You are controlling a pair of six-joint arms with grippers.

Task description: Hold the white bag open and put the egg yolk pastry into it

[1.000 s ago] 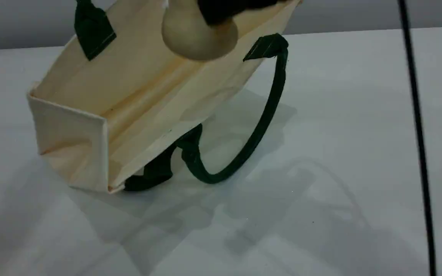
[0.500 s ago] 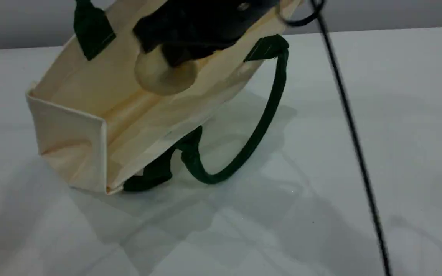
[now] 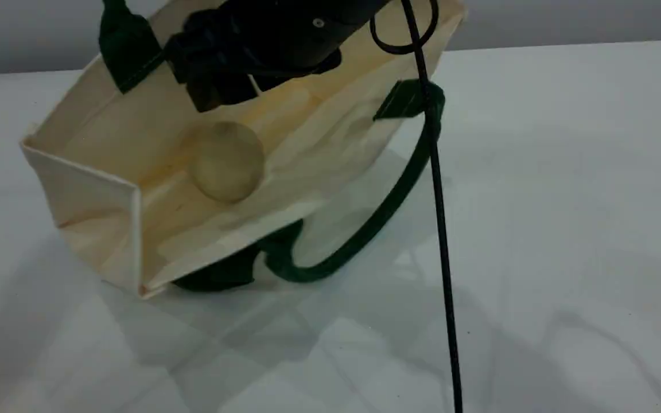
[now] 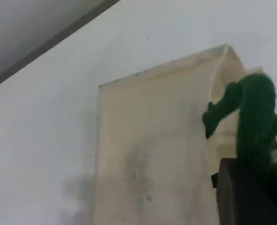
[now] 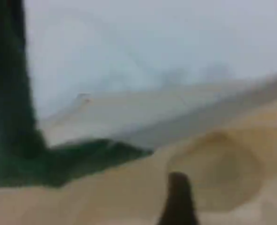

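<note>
The right claw point(image 3: 221, 94) reaches down into the white bag point(image 3: 107, 137), fingers spread, just above the egg yolk pastry point(image 3: 227, 162) lying free inside. The left claw point(image 4: 250, 187) is pinched on a green handle point(image 4: 255, 117). The bag stands on the surface point(image 3: 537, 201).

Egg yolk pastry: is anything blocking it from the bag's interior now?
Nothing visible does. The egg yolk pastry already lies inside the white bag, apart from the right hand above it. The left hand holds a green handle.
</note>
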